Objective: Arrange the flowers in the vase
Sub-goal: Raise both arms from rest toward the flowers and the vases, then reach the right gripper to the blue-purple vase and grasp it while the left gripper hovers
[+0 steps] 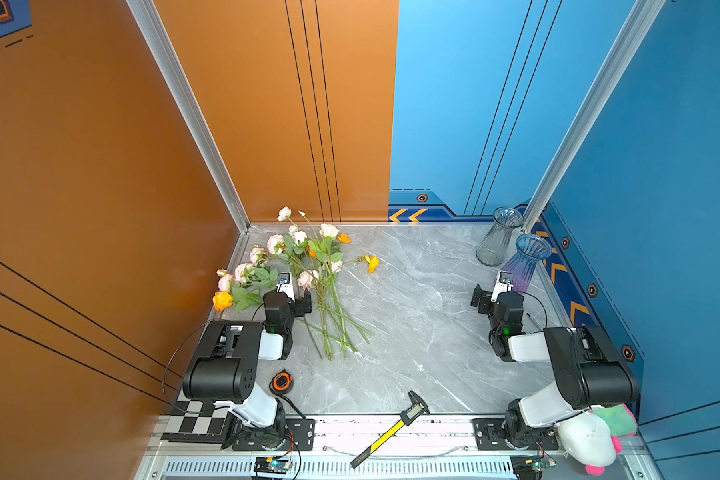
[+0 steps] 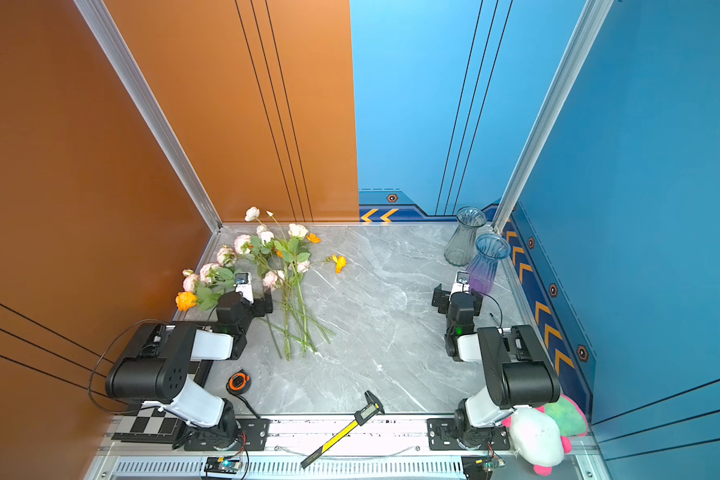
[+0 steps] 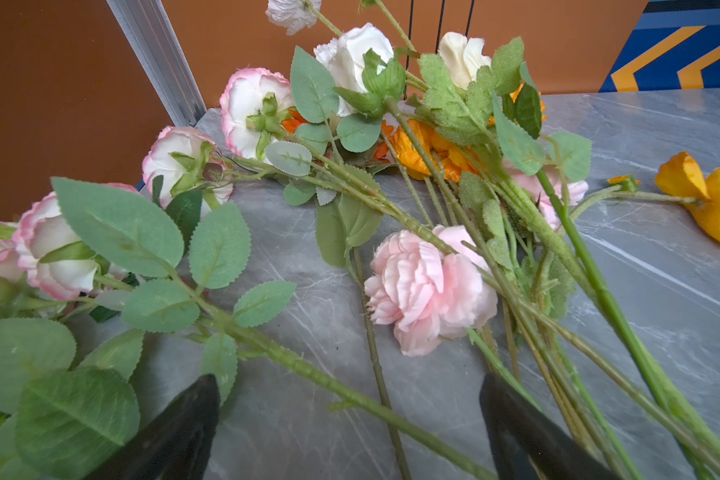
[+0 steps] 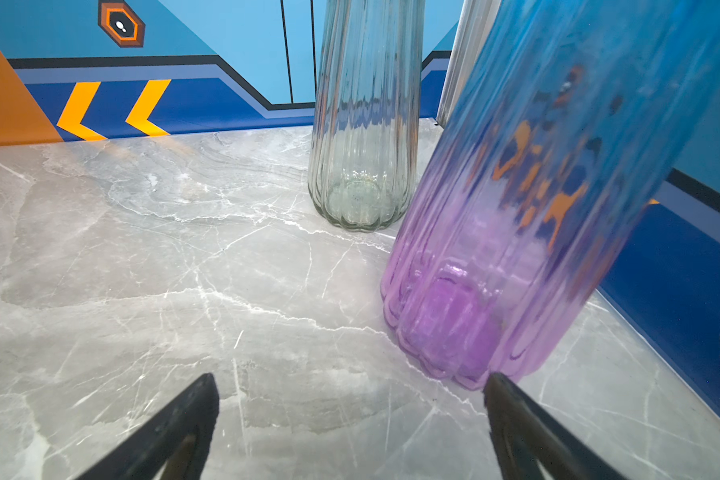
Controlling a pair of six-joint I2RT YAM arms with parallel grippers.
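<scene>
Top views, flowers (image 1: 308,266): lying flat on the grey marble table (image 1: 412,311) near its far left corner; blooms fan toward the orange walls; stems gather toward the near side; both top views show the flowers (image 2: 275,266) alike.
Top views, left gripper (image 1: 296,297): low over the bunch; leafy pink blooms to its left, gathered stems to its right; how its jaws stand cannot be read from here.
Top views, right gripper (image 1: 491,296): at the far right, just beside the blue-and-purple vase (image 1: 524,262); the clear vase (image 1: 497,237) stands behind that one in the corner; both upright; all well apart from the flowers.
Left wrist, left gripper (image 3: 350,395): fingers spread wide, clamped on nothing; one thorny, leafy stem runs across the gap between them; the gathered stems pass by one fingertip (image 3: 499,399); a pale pink bloom lies just ahead of the gap.
Right wrist, right gripper (image 4: 350,386): fingers spread wide, only bare table between them; one fingertip (image 4: 501,390) sits just beside the foot of the blue-and-purple vase; whether it touches cannot be told; the clear vase stands farther off.
</scene>
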